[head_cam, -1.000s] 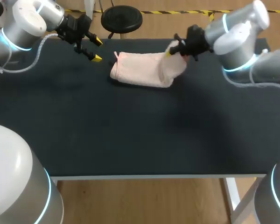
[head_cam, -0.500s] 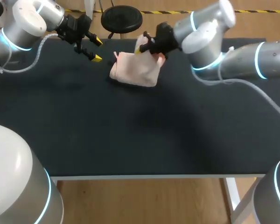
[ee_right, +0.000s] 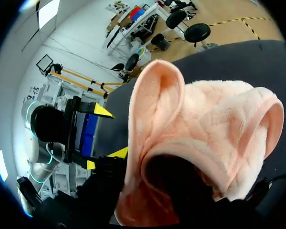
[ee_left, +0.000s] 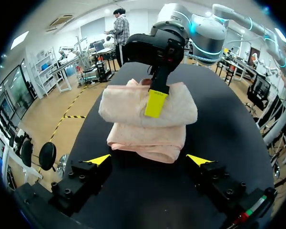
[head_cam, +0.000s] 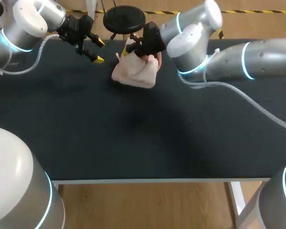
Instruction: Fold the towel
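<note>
The right hand is gripping the pink towel, pinching a raised fold of it between its fingers. From the left wrist view one yellow fingertip is pressing flat against the near face of that fold, and the other is hidden behind the cloth. The layer it is holding is hanging above and partly over the rest of the towel, which is lying bunched on the black table directly beneath the hand. From the right wrist view the cloth is filling the space right in front of the hand, curling into a loop and covering the fingers only in part. The right arm is reaching in from its own side across the far part of the table, past the middle.

The left hand is standing released, its two yellow-tipped fingers spread wide with nothing between them. It is sitting just beside the towel without touching it, on the side away from the right arm. The towel is lying just ahead of its fingertips, and the right hand is hanging over the towel beyond that, facing the left hand.
</note>
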You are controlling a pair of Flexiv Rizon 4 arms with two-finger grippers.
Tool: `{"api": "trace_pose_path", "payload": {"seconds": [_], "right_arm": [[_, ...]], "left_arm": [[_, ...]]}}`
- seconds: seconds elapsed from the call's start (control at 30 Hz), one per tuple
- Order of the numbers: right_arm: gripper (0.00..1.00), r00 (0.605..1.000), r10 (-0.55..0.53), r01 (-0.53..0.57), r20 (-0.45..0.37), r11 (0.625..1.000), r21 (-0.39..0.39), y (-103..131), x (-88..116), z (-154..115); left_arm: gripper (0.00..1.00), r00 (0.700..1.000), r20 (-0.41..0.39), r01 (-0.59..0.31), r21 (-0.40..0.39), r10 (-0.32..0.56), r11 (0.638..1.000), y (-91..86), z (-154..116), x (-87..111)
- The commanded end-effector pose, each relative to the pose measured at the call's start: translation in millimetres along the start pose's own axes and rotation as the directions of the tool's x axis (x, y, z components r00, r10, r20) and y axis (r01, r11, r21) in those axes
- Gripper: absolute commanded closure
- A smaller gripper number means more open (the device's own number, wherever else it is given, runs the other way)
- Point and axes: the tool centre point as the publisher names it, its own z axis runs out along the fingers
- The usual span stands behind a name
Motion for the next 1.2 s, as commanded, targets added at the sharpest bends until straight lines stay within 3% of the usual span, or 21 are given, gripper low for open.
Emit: {"api": "trace_pose_path", "payload": {"seconds": [0.03, 0.17, 0.23, 0.37, 0.5, 0.63, 0.7, 0.8, 0.97, 1.0, 1.03, 1.1, 1.13, 1.2], "right_arm": [[0.00, 0.998, -0.058, 0.057, -0.028, 0.998, -0.035, -4, 7, 1], [0.00, 0.994, -0.100, 0.095, -0.049, 0.992, -0.085, -1, 17, -9], [0.00, 0.984, -0.171, 0.162, -0.049, 0.976, -0.144, 5, 22, -17], [0.00, 0.961, -0.269, 0.261, -0.057, 0.958, -0.122, 3, 34, -28], [0.00, 0.902, -0.432, 0.426, -0.013, 0.893, -0.142, 4, 40, -33], [0.00, 0.862, -0.504, 0.505, 0.046, 0.850, -0.151, 15, 33, -28], [0.00, 0.853, -0.521, 0.518, 0.025, 0.842, -0.154, 21, 28, -23], [0.00, 0.801, -0.598, 0.593, -0.004, 0.794, -0.133, 23, 19, -10], [0.00, 0.774, -0.630, 0.627, -0.059, 0.776, -0.065, 24, 16, 17], [0.00, 0.767, -0.640, 0.639, -0.054, 0.768, -0.036, 25, 16, 22], [0.00, 0.753, -0.650, 0.654, -0.099, 0.756, 0.013, 24, 14, 25], [0.00, 0.713, -0.699, 0.701, -0.056, 0.711, 0.054, 22, 12, 26], [0.00, 0.705, -0.706, 0.709, -0.073, 0.701, 0.074, 21, 13, 24], [0.00, 0.709, -0.696, 0.704, -0.114, 0.709, 0.048, 15, 23, 13]], "left_arm": [[0.00, 1.000, 0.001, -0.002, 0.003, 0.002, 1.000, 1.1, 1, -0.6], [0.00, 1.000, 0.001, -0.002, 0.003, 0.002, 1.000, 1.1, 1, -0.6], [0.00, 1.000, 0.001, -0.002, 0.003, 0.002, 1.000, 1.1, 1, -0.6], [0.00, 1.000, 0.001, -0.002, 0.003, 0.002, 1.000, 1.1, 1, -0.6], [0.00, 1.000, 0.001, -0.002, 0.003, 0.002, 1.000, 1.1, 1, -0.6], [0.00, 1.000, 0.001, -0.002, 0.003, 0.002, 1.000, 1.1, 1, -0.6], [0.00, 1.000, 0.001, -0.002, 0.003, 0.002, 1.000, 1.1, 1, -0.6], [0.00, 1.000, 0.001, -0.002, 0.003, 0.002, 1.000, 1.1, 1, -0.6], [0.00, 1.000, 0.001, -0.002, 0.003, 0.002, 1.000, 1.1, 1, -0.6], [0.00, 1.000, 0.001, -0.002, 0.003, 0.002, 1.000, 1.1, 1, -0.6], [0.00, 1.000, 0.001, -0.002, 0.003, 0.002, 1.000, 1.1, 1, -0.6], [0.00, 1.000, 0.001, -0.002, 0.003, 0.002, 1.000, 1.1, 1, -0.6], [0.00, 1.000, 0.001, -0.002, 0.003, 0.002, 1.000, 1.1, 1, -0.6], [0.00, 1.000, 0.001, -0.002, 0.003, 0.002, 1.000, 1.1, 1, -0.6]]}}
